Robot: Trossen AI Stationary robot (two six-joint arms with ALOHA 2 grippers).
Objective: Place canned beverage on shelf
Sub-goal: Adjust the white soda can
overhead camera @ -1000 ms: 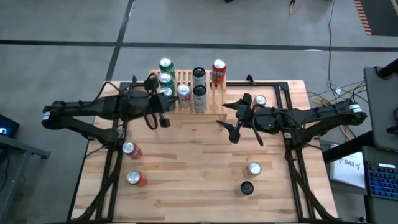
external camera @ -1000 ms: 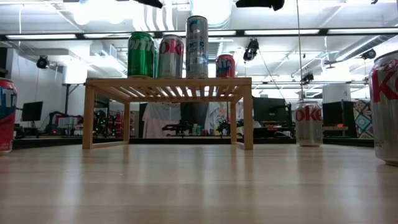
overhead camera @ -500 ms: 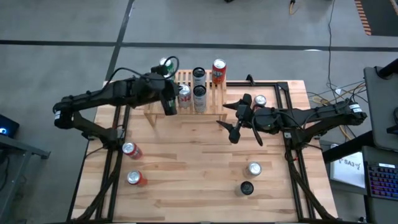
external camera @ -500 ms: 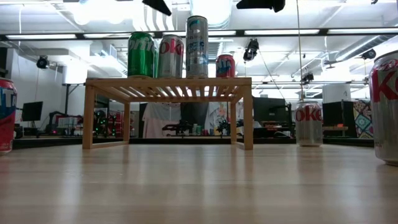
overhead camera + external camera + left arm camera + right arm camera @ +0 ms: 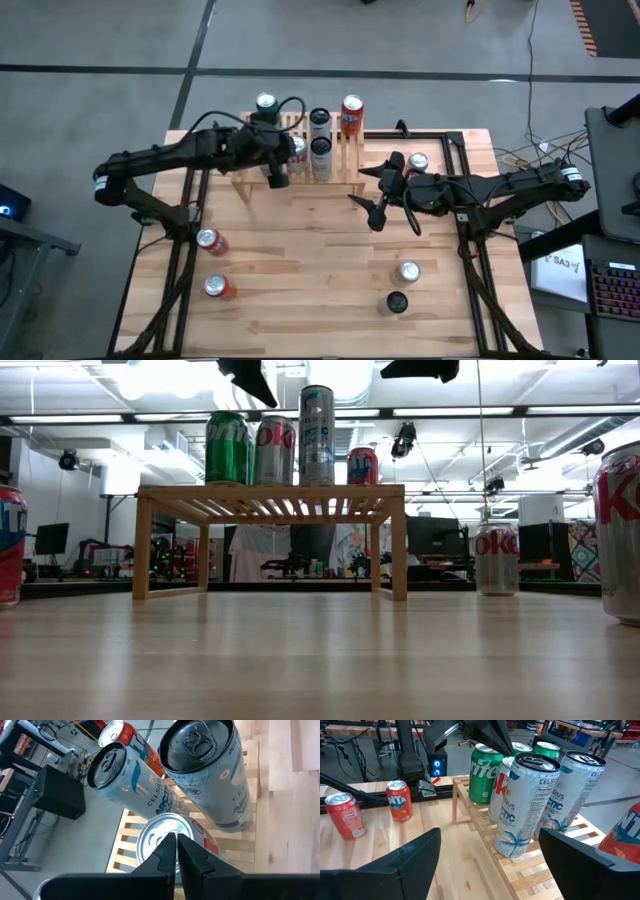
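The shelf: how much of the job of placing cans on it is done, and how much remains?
Done: the shelf already carries several upright cans, among them a green can and two tall white cans.
In hand: nothing. The left gripper hangs above the shelf, jaws shut and empty; the right gripper waits beside it, jaws open.
Left: five cans stand on the table, two red ones on the left and three on the right.

"CELSIUS" on tall white cans on shelf
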